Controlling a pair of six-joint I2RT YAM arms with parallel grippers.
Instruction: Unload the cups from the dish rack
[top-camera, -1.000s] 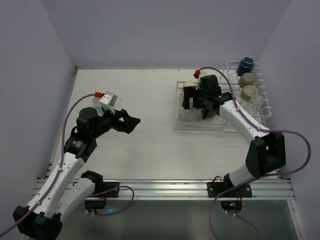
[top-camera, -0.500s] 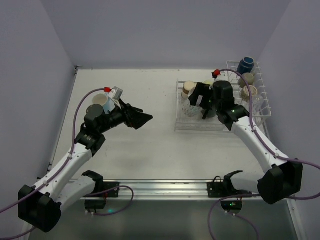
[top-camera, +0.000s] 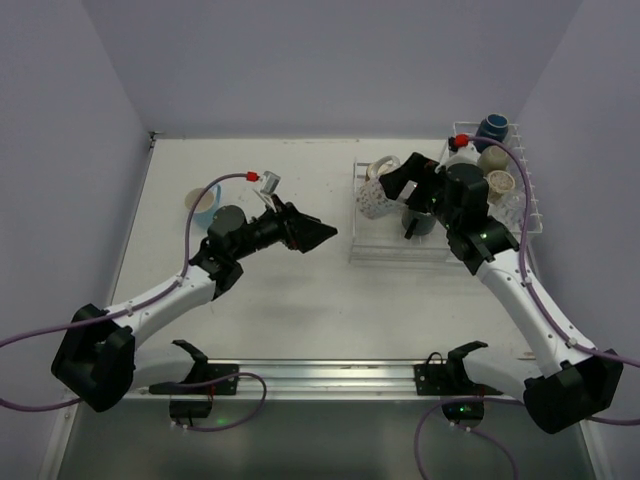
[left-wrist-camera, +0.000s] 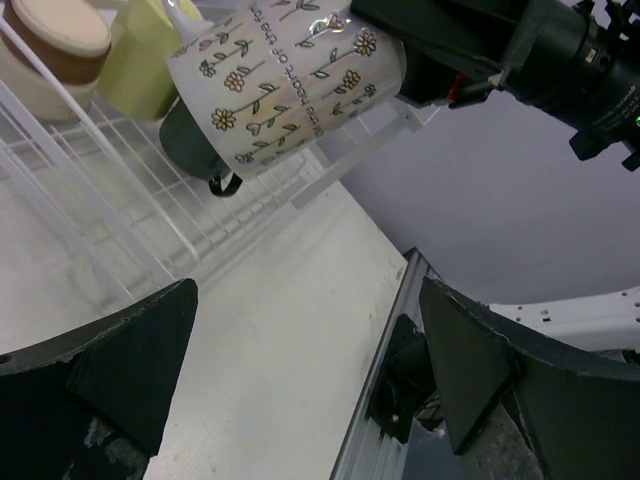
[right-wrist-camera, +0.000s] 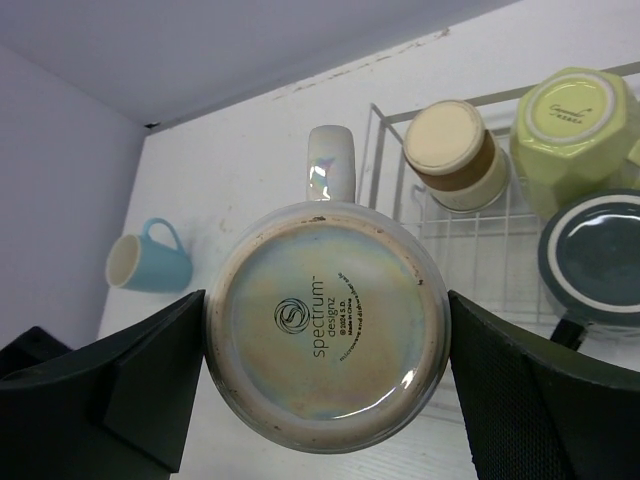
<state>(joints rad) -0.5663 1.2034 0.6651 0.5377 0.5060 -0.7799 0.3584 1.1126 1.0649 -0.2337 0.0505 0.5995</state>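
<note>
My right gripper (top-camera: 392, 192) is shut on the white flower-patterned mug (top-camera: 377, 196) and holds it tilted above the left end of the dish rack (top-camera: 398, 250). In the right wrist view the mug's base (right-wrist-camera: 327, 335) fills the space between my fingers. The left wrist view shows the mug (left-wrist-camera: 290, 85) lifted over the rack wires (left-wrist-camera: 100, 200). My left gripper (top-camera: 320, 235) is open and empty, just left of the rack. A beige-brown cup (right-wrist-camera: 455, 150), a pale green cup (right-wrist-camera: 575, 125) and a dark cup (right-wrist-camera: 600, 255) stand upside down in the rack.
A light blue cup (top-camera: 200, 205) lies on the table at the far left, also in the right wrist view (right-wrist-camera: 150, 262). The taller basket section (top-camera: 530, 215) at the right holds a navy cup (top-camera: 492, 130) and two beige cups (top-camera: 497, 170). Walls close in both sides.
My right gripper has lifted the patterned mug out of the rack and tilted it. My left arm has reached rightward toward the rack, uncovering the light blue cup.
</note>
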